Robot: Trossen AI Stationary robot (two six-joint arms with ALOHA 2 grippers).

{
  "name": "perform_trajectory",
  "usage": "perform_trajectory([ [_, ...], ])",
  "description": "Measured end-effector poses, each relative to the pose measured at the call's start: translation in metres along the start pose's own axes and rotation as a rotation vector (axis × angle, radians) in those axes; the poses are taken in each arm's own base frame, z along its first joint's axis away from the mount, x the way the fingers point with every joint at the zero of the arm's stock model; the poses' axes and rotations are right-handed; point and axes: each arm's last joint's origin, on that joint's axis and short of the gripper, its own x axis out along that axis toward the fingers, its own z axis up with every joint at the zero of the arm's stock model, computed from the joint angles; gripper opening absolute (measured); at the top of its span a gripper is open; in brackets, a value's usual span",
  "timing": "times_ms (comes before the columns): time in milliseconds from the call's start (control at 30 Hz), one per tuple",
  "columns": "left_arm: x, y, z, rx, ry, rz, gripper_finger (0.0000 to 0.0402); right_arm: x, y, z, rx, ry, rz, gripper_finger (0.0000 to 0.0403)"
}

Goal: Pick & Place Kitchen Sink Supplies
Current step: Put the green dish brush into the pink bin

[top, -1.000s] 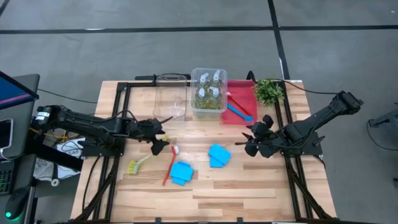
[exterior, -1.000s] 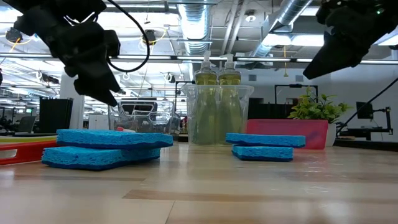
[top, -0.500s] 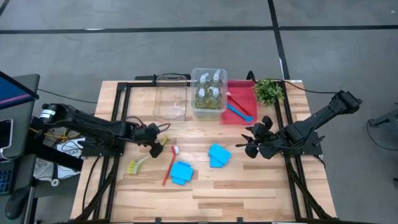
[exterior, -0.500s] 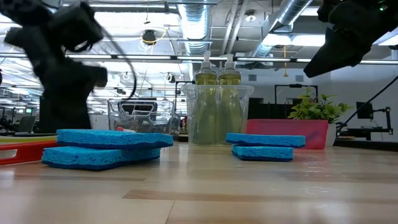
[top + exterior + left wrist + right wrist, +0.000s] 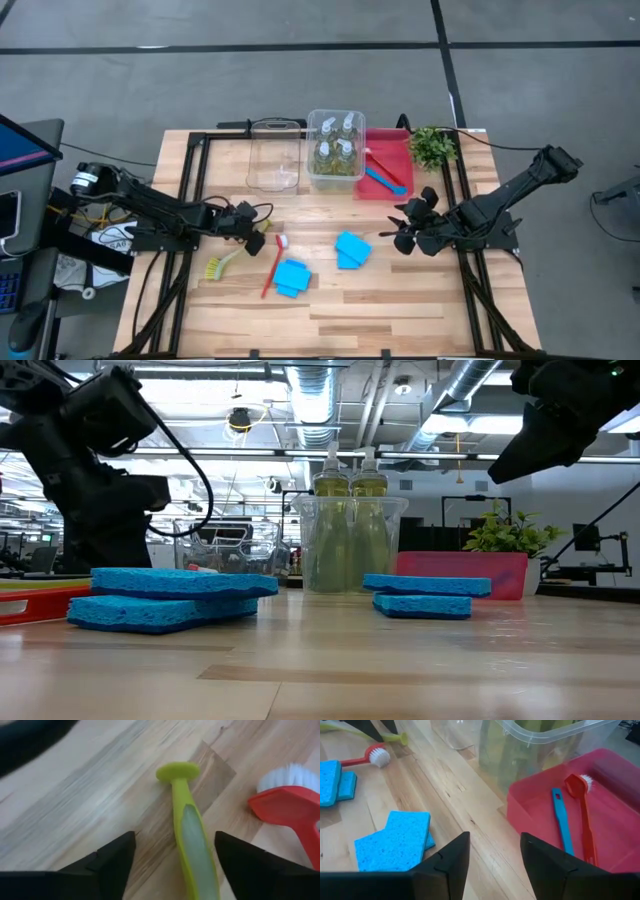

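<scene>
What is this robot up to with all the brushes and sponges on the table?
It is sorting sink supplies into bins. The left gripper is low over the yellow-green brush, fingers open either side of its handle, not yet gripping. A red brush and blue sponges lie loose on the table. The bottles stand in a clear bin, and two brushes lie in the red bin. The right gripper waits open above the table.

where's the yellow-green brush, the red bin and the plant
yellow-green brush (image 5: 192, 837): left wrist view, mid handle
red bin (image 5: 391, 148): high view, bare floor
plant (image 5: 431, 146): high view, leaves
</scene>
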Motion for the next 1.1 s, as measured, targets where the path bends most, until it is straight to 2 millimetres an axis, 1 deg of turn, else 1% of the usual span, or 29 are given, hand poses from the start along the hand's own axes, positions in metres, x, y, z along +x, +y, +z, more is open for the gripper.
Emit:
perform_trajectory([
  [100, 0.000, -0.001, 0.001, -0.003, -0.013, -0.011, 0.0215, 0.000, 0.000, 0.000, 0.000, 0.000, 0.000, 0.0166],
  [300, 0.000, -0.008, 0.004, -0.025, -0.028, -0.104, 0.0087, 0.000, 0.001, 0.000, 0.006, -0.002, 0.005, 0.0166],
  [333, 0.000, -0.009, 0.005, -0.031, -0.041, -0.113, 0.0075, 0.000, 0.001, 0.001, 0.009, -0.003, 0.008, 0.0165],
  [667, -0.004, -0.022, 0.019, -0.021, -0.189, -0.231, 0.0076, 0.000, 0.004, 0.004, 0.039, -0.027, 0.032, 0.0165],
  [767, -0.007, -0.027, 0.024, -0.001, -0.246, -0.289, 0.0094, 0.000, 0.004, 0.004, 0.037, -0.027, 0.032, 0.0163],
  [833, -0.010, -0.030, 0.029, 0.009, -0.293, -0.329, 0.0098, 0.000, 0.004, 0.004, 0.038, -0.027, 0.031, 0.0160],
  [967, -0.024, -0.035, 0.039, 0.047, -0.414, -0.412, 0.0084, 0.000, 0.004, 0.004, 0.039, -0.029, 0.032, 0.0155],
  [1100, -0.047, -0.038, 0.053, 0.085, -0.589, -0.505, 0.0079, 0.000, 0.006, 0.006, 0.039, -0.047, 0.046, 0.0151],
])
